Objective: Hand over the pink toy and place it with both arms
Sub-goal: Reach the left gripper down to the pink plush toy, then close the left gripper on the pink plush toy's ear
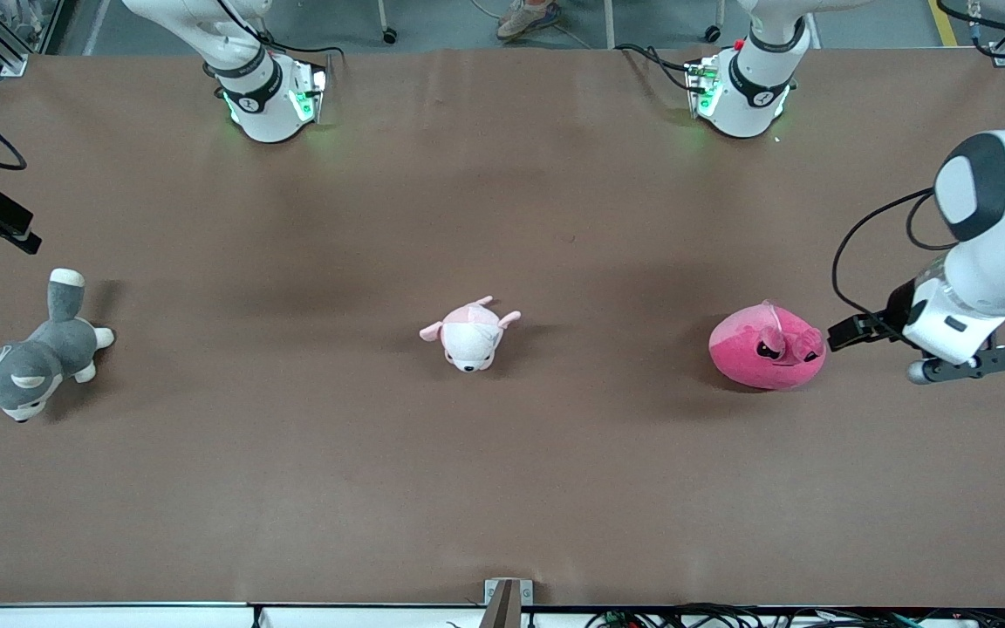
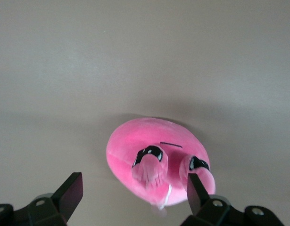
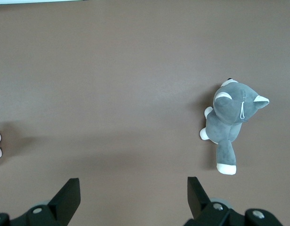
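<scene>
The pink toy (image 1: 766,347) is a round hot-pink plush with black angry eyes, resting on the brown table toward the left arm's end. My left gripper (image 1: 851,333) hangs well above it, at the side toward the left arm's end of the table. In the left wrist view this gripper (image 2: 134,195) is open, and the pink toy (image 2: 154,160) shows well beyond the fingers. One fingertip (image 2: 195,190) overlaps a flap of the toy in that view. My right gripper (image 3: 134,193) is open with nothing between its fingers, high over the right arm's end of the table (image 1: 27,240).
A pale pink-and-white plush animal (image 1: 470,333) lies mid-table. A grey-and-white plush dog (image 1: 31,362) lies at the right arm's end and also shows in the right wrist view (image 3: 231,125). Both arms reach in from the table's two ends.
</scene>
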Action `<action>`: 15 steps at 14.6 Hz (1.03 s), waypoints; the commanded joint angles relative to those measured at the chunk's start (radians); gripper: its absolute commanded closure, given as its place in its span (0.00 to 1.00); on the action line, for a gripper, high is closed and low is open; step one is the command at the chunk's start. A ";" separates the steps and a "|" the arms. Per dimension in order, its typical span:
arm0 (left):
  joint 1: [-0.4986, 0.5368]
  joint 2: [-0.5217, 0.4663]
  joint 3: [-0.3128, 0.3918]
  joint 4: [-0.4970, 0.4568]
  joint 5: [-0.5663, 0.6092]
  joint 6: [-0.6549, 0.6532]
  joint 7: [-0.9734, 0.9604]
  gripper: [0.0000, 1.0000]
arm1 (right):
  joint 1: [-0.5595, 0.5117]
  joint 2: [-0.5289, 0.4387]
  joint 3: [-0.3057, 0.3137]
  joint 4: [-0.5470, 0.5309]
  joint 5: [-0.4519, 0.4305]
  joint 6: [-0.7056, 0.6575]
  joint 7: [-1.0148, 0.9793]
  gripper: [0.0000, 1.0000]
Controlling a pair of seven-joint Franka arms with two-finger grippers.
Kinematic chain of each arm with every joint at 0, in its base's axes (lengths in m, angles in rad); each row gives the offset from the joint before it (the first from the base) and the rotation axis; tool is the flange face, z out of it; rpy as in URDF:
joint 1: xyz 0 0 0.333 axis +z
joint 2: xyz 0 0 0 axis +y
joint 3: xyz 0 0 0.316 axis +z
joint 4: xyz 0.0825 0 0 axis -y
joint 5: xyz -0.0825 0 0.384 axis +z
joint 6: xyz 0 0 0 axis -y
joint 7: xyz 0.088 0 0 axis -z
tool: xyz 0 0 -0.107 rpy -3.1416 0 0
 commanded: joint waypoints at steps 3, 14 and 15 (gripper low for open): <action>-0.002 0.000 -0.008 -0.088 -0.003 0.097 -0.011 0.21 | -0.016 -0.028 0.010 -0.033 -0.008 0.012 -0.006 0.00; -0.010 0.031 -0.023 -0.095 -0.005 0.096 -0.011 0.99 | -0.015 -0.028 0.010 -0.034 -0.009 0.016 -0.007 0.00; -0.010 0.027 -0.025 -0.090 -0.005 0.093 -0.011 0.99 | -0.015 -0.028 0.010 -0.034 -0.009 0.016 -0.007 0.00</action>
